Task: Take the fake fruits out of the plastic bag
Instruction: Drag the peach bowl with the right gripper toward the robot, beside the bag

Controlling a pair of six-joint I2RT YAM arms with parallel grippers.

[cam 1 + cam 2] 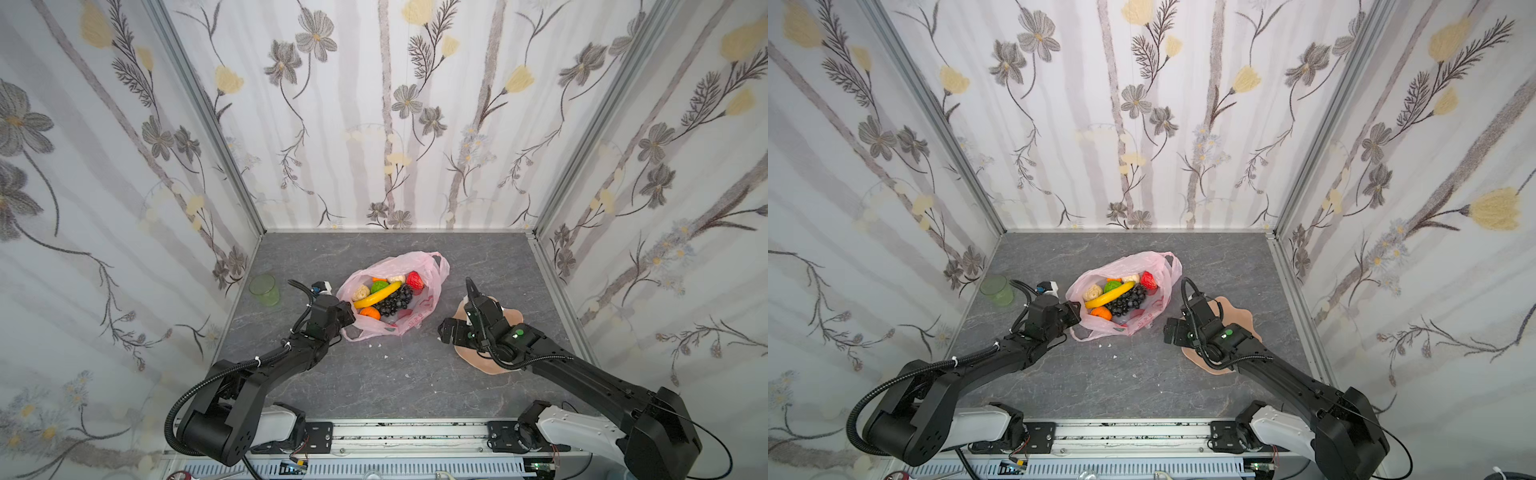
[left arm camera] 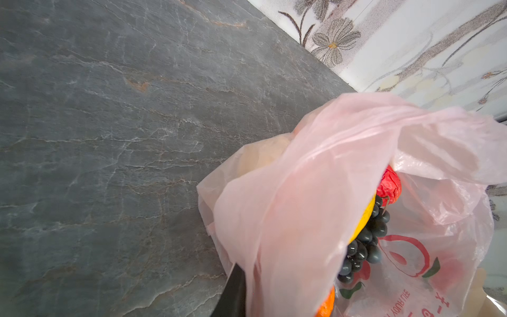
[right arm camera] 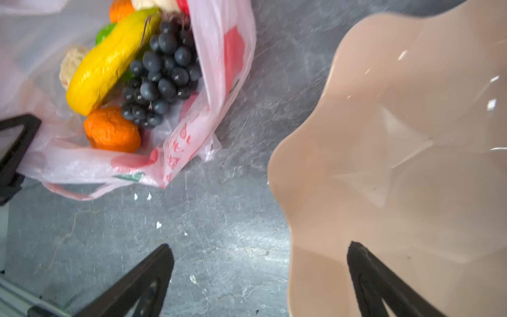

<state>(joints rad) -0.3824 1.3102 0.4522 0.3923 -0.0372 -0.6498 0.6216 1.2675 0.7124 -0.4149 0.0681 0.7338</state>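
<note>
**Fig.** Plastic bag [image 1: 432, 270] lay mid-table, fake fruits [image 1: 392, 305] heaped inside. Left gripper [image 1: 347, 313] pinched its limp rim at 8 o'clock. Right gripper [image 3: 259, 249], spread wide, hung over the plate [image 3: 411, 123] rim at 9 o'clock. Fruits likely light and slick, so grasp banana [image 1: 377, 294] mid-length.

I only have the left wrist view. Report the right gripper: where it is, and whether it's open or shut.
Observer: The right gripper is open, hovering above the plate's rim, to the right of the bag.
Operator: Name a fruit I can't see.
Observer: A green fruit sits in the bag, just beyond the banana.
Operator: Check the table's left side.
Observer: A green cup stands upright by the left wall, apart from the bag.
</note>
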